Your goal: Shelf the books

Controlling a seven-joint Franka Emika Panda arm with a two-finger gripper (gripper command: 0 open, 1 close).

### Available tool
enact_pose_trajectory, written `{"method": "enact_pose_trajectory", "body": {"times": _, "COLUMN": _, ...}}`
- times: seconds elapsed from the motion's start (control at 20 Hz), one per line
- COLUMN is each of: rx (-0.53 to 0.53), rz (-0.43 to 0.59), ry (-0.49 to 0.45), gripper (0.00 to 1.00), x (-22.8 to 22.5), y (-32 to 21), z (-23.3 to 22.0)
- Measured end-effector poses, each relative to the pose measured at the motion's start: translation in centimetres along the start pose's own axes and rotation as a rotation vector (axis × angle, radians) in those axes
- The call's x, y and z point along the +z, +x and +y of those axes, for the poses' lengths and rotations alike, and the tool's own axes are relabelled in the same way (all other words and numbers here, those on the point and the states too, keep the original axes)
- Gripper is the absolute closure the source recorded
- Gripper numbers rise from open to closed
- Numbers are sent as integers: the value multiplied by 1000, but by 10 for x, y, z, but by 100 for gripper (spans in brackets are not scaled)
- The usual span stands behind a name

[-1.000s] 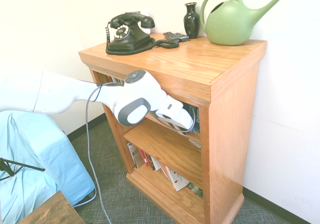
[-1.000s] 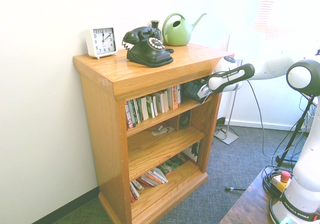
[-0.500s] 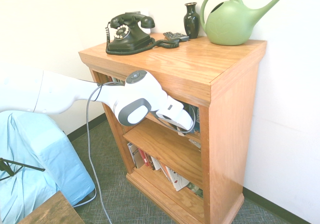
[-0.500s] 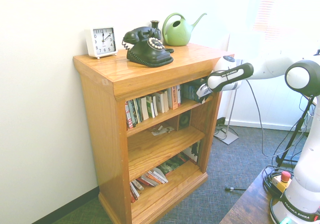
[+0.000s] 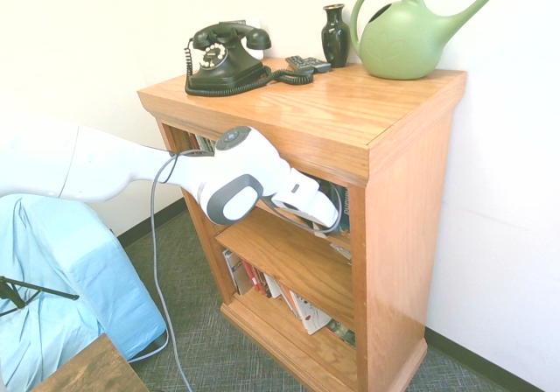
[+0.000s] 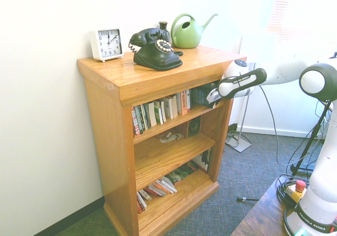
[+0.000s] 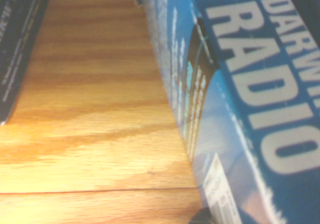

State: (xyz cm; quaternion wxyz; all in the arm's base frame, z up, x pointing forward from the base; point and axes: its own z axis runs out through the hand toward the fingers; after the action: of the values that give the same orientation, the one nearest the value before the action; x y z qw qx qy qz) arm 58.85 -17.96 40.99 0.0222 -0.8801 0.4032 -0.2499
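While the arm reaches in under the top board of the shelf [image 5: 367, 125], we see the gripper [image 5: 334, 206] at the open end of the upper level, its fingers hidden from both room cameras by the white hand and the shelf's side post. We take the jaws as partly open. The wrist camera shows the book [image 7: 240, 109] close up, blue with large white letters reading RADIO, rising from the near edge of that picture over bare honey-coloured shelf board. From the second room view, a dark book [image 6: 201, 95] sits just in front of the hand, on the upper level beside the row of upright books [image 6: 158, 112]. We cannot tell from the room views whether the jaws actually grip it. A dark cover edge [image 7: 20, 44] shows across the bare board in the wrist view.
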Motion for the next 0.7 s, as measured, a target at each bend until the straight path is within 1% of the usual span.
{"method": "enact_pose_trajectory", "body": {"times": 0.45, "rx": -8, "rz": 23, "ry": 7, "gripper": 0, "x": -25, "y": -30, "z": 26}}
{"method": "enact_pose_trajectory", "body": {"times": 0.7, "rx": -20, "rz": 35, "ry": -15, "gripper": 0, "x": -47, "y": -57, "z": 51}}
